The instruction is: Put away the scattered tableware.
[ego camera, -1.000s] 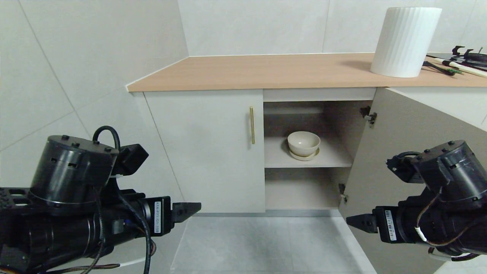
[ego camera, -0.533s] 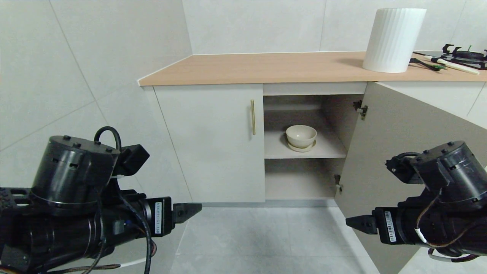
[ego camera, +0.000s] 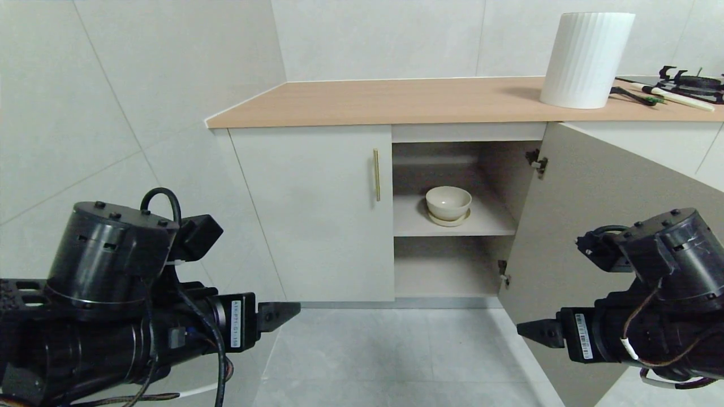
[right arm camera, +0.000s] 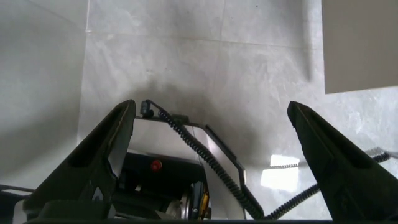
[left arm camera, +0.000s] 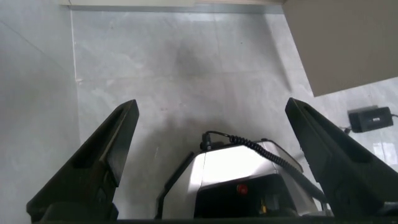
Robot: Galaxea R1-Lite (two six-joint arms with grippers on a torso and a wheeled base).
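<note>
Nearest the camera, the left gripper [left arm camera: 211, 106] hangs low over the pale grey tiled floor [ego camera: 396, 356]. Its two black fingers [left arm camera: 99, 168] are spread wide apart with nothing between them. The right gripper [right arm camera: 211, 104] sits at about the same height on the other side, its jaws likewise wide apart and empty. In the head view the two point inward toward each other, well apart, with floor tiles between them.

Beyond them stands a low cabinet. Its closed pale grey cabinet door [ego camera: 317, 215] is on the left and carries a slim brass bar handle [ego camera: 375, 174], upright near its inner edge. The open cabinet door [ego camera: 571, 226] on the right stands swung out toward the right arm. Inside the open compartment, a cream ceramic bowl [ego camera: 448, 202] stands upright on a shallow cream saucer [ego camera: 449, 219]. Both rest on the middle shelf [ego camera: 492, 223], near the middle of its width and well apart from either gripper.

Above lies the light wooden countertop [ego camera: 396, 102]. At its far right a tall white ribbed cylinder [ego camera: 585, 59] stands upright. Just beside it lie some long thin utensils [ego camera: 676, 97], possibly chopsticks, though they are too small to tell for sure.
</note>
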